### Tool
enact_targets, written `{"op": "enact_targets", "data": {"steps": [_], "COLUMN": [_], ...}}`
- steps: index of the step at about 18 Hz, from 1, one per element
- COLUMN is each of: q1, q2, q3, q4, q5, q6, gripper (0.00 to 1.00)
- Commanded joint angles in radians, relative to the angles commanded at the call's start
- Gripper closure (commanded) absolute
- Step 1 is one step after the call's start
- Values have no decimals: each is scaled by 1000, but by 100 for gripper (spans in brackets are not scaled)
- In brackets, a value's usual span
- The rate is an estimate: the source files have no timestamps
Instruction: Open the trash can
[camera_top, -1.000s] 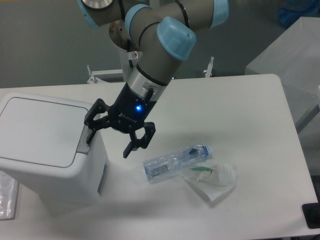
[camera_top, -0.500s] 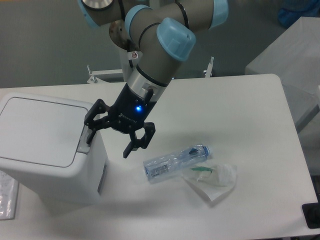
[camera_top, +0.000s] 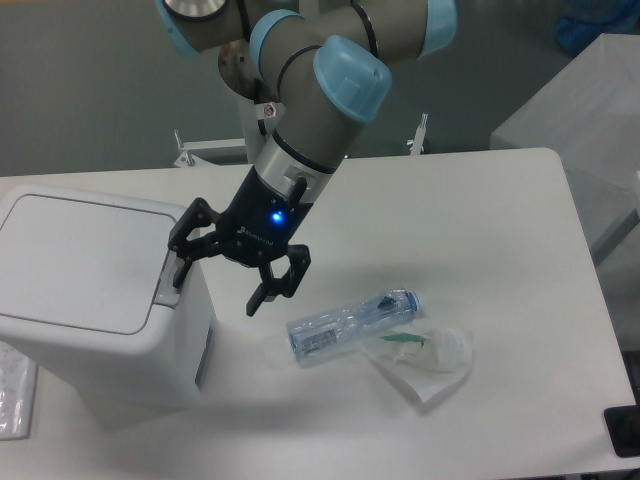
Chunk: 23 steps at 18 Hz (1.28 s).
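**Tool poised at the bin's push tab, lid still down**

The counter (camera_top: 470, 200) carries everything here, and the trash can (camera_top: 90, 290) takes up its left end, standing close to the near-left corner with its flat lid (camera_top: 75, 260) shut flush. I judge the opening has not begun: the lid lies level with no gap that I can see.

My arm (camera_top: 330, 90) reaches down from the far edge and leans leftward, because the grey push tab (camera_top: 166, 284) sits on the can's right rim and I need to come at it from that side. My tool (camera_top: 222, 283) hangs with its fingers spread wide and nothing between them. One fingertip (camera_top: 182, 274) is over the tab, touching or just short of it; I cannot tell which. The other hangs clear over bare counter, right of the can. Spread fingers suit a push better than a pinch, so I read this as lining up one finger to press.

A crushed plastic bottle (camera_top: 350, 326) lies near the middle of the counter towards the near edge, and a crumpled clear wrapper (camera_top: 430, 358) rests just beside it.
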Motion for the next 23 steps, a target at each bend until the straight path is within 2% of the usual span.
{"op": "enact_targets", "data": {"steps": [12, 19, 23], "q1": [-2, 9, 61], "q2": [3, -20, -48], "q3": [14, 127, 176], "q4": [-2, -2, -2], "q5": [8, 8, 11], "q6": [-2, -29, -18], "gripper": [0, 0, 0]}}
